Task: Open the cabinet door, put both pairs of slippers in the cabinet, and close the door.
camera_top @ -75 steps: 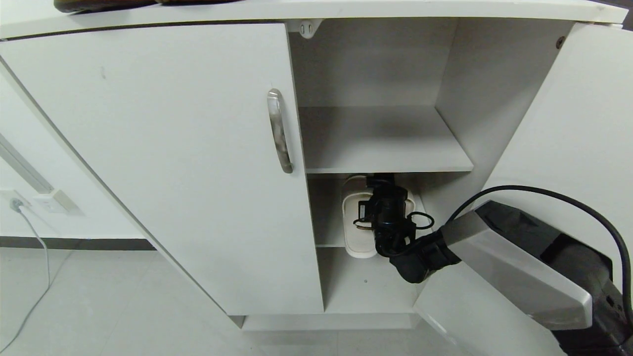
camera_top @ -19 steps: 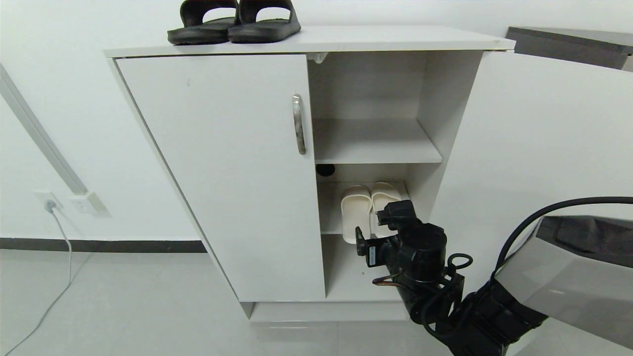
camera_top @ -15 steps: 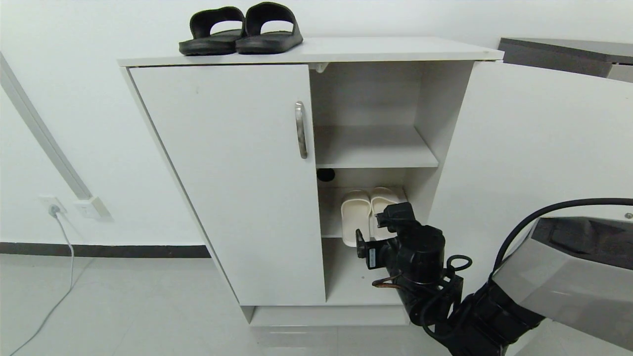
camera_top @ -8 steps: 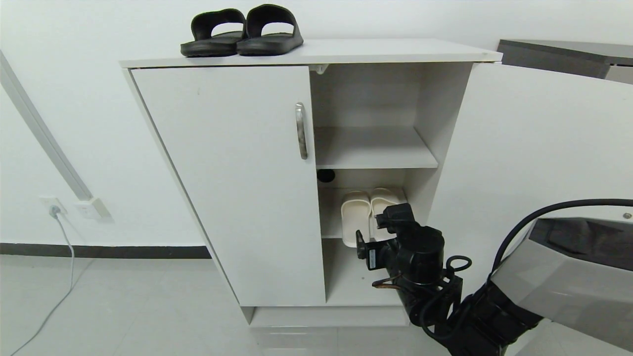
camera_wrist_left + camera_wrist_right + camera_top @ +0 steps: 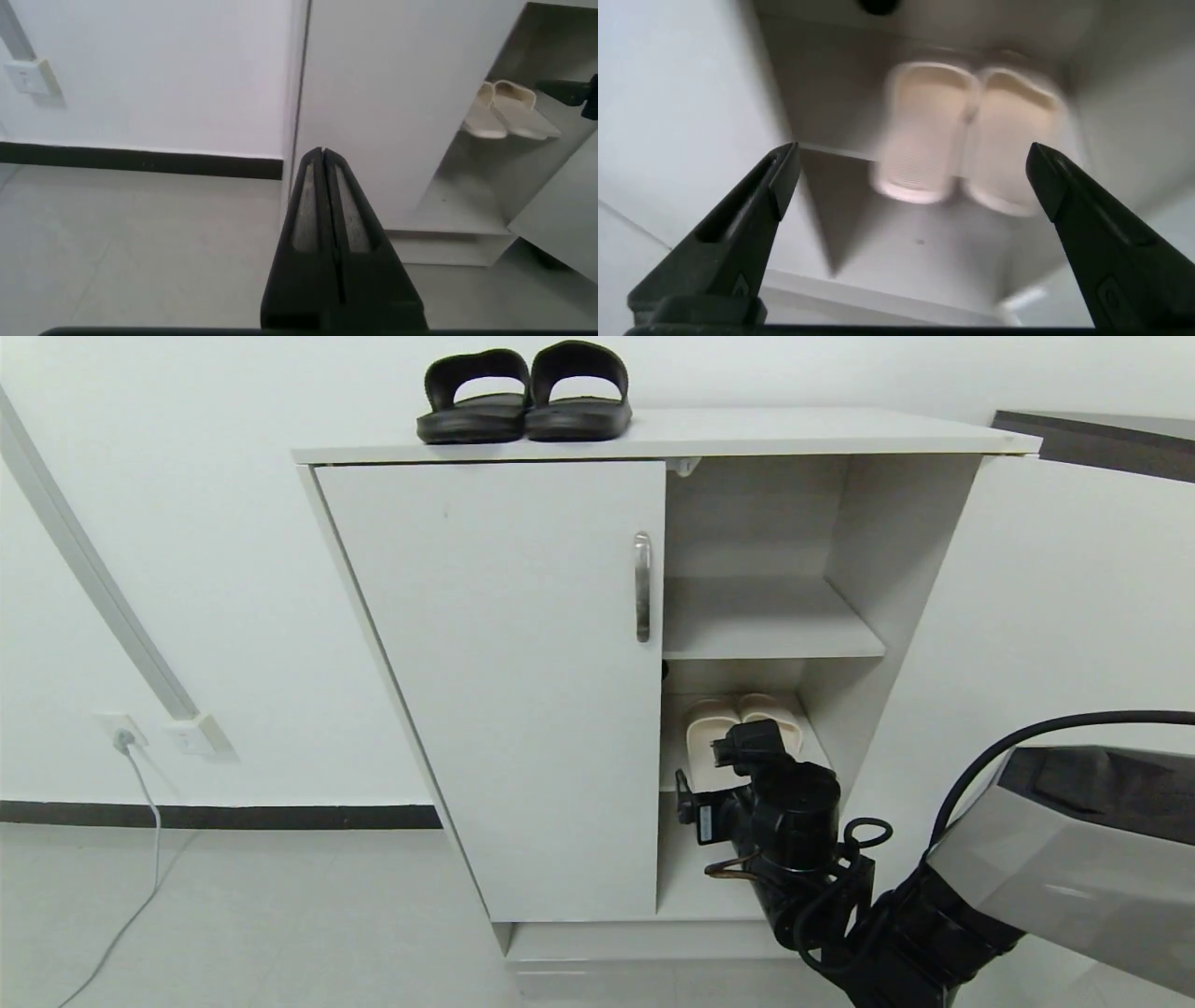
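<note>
Right gripper [image 5: 913, 168] spread wide and empty just outside the cabinet [image 5: 504, 691], white slippers [image 5: 705, 728] on its lower shelf [image 5: 672, 737], left gripper [image 5: 322, 159] pressed shut facing the cabinet; looks about halfway, and next calls for rising to grasp the black slippers [image 5: 560, 427] on the cabinet's top.

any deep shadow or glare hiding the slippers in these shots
Head view: white slippers shaded under the shelf but visible; black slippers evenly lit on the cabinet top. Right wrist view: white slippers dim, not hidden. No glare in either.
</note>
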